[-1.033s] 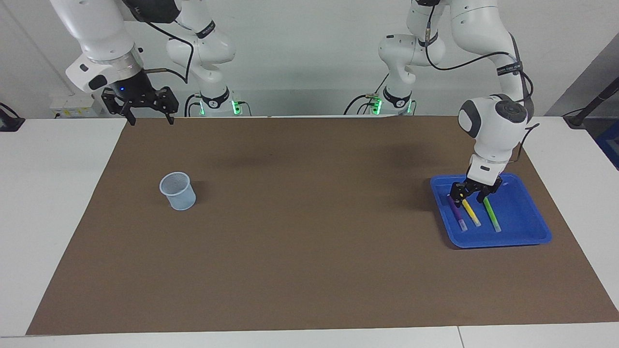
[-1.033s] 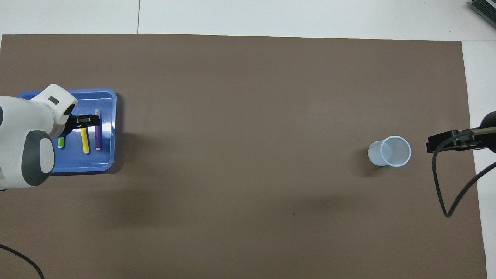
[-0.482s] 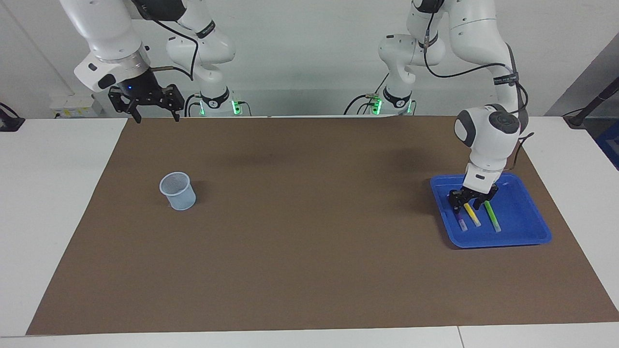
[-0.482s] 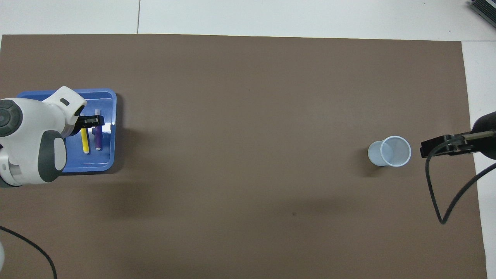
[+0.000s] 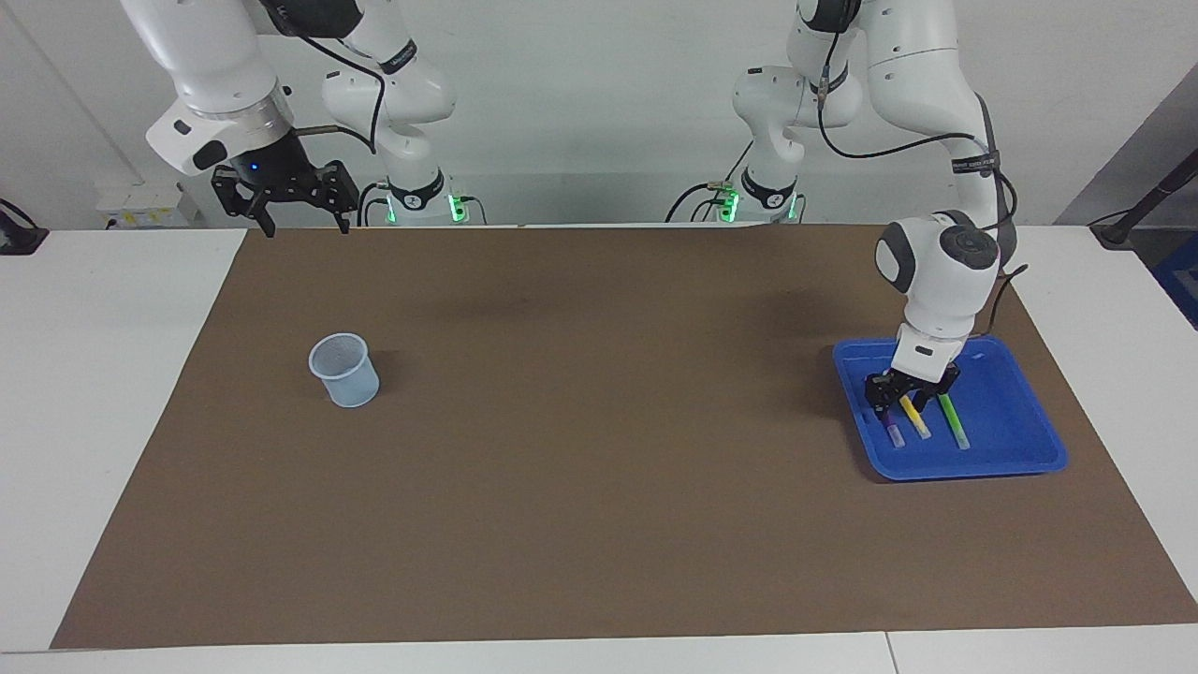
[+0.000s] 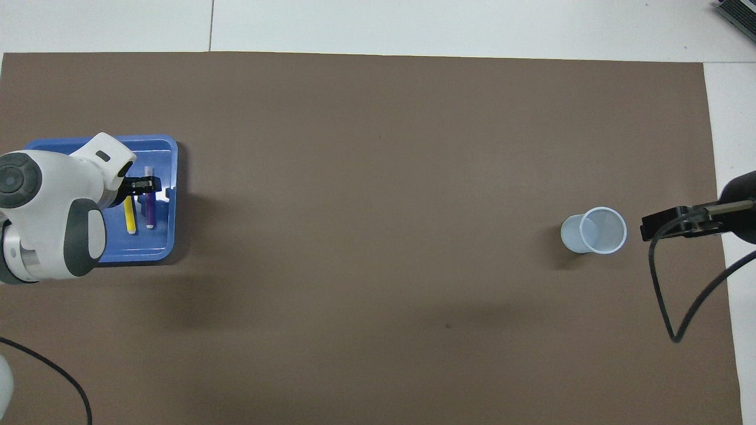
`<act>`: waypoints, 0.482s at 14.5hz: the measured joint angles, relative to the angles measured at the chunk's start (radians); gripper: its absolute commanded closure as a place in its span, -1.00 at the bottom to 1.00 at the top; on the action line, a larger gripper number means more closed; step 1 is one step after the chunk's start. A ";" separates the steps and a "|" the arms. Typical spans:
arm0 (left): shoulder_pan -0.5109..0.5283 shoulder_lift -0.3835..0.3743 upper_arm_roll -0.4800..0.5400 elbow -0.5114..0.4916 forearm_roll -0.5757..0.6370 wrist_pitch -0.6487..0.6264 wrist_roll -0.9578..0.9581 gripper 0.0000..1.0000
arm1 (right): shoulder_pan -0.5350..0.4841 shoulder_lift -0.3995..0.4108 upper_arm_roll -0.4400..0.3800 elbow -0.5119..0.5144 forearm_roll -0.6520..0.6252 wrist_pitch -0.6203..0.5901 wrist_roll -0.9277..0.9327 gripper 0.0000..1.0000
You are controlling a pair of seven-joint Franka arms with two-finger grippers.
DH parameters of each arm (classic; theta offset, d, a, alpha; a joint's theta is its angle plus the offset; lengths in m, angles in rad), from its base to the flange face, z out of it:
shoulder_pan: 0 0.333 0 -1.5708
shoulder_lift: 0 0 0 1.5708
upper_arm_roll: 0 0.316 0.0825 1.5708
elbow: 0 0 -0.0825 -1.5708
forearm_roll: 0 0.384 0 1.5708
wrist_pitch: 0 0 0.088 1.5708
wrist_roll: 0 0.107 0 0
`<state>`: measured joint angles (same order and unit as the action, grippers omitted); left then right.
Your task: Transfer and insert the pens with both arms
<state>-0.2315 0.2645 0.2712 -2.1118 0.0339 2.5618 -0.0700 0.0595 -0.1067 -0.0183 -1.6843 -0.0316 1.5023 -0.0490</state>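
left gripper (image 5: 899, 396) low in the tray (image 5: 1015, 440), jaws part open astride the purple pen (image 5: 889, 429); grip not confirmed. yellow pen (image 5: 915, 417) and green pen (image 5: 954, 419) lie beside. right gripper (image 5: 298, 221) waits aloft, jaws wide, empty.

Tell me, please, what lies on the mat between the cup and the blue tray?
Nothing: between the cup and the blue tray the brown mat is bare, as both views show.

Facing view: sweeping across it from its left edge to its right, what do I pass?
Right gripper, raised and open → pale cup → purple pen → yellow pen → green pen, all three in the blue tray.
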 measured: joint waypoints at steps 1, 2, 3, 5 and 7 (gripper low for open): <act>0.000 0.001 0.000 0.000 0.000 0.000 0.000 -0.43 | 0.000 0.000 0.000 -0.002 0.001 0.003 0.000 -1.00; 0.000 0.002 0.000 0.000 0.000 0.000 0.000 -0.43 | 0.000 0.000 -0.001 -0.006 0.002 0.016 0.000 -1.00; 0.000 0.004 -0.001 0.000 0.000 0.001 0.000 -0.43 | 0.000 0.000 -0.001 -0.012 0.007 0.030 0.000 -1.00; 0.000 0.009 -0.004 0.000 0.000 0.004 0.000 -0.43 | 0.000 0.000 -0.001 -0.028 0.015 0.043 0.000 -1.00; 0.000 0.012 -0.007 0.000 0.000 0.008 0.000 -0.43 | 0.000 -0.001 -0.001 -0.040 0.017 0.050 0.000 -1.00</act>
<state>-0.2319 0.2764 0.2640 -2.1117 0.0339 2.5694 -0.0700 0.0594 -0.1077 -0.0194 -1.7245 -0.0142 1.5522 -0.0490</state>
